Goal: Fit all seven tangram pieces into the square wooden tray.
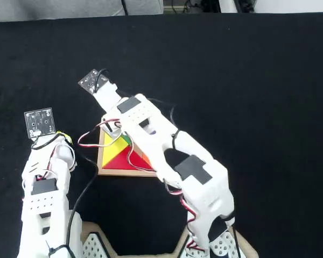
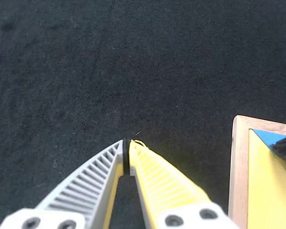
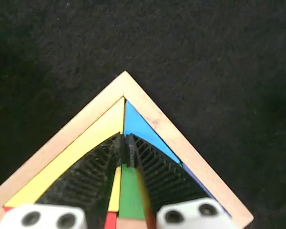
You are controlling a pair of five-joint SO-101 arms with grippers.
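Note right gripper (image 3: 126,143) pinched shut and empty, tips over the seam between yellow piece (image 3: 81,150) and blue piece (image 3: 138,126) at the tray (image 3: 155,119) corner; left gripper (image 2: 126,142), also shut, out on black mat (image 2: 133,57) beside tray, farther off.

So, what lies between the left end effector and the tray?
Bare black table. The left wrist view shows the left end effector apart from the tray, with nothing lying between them.
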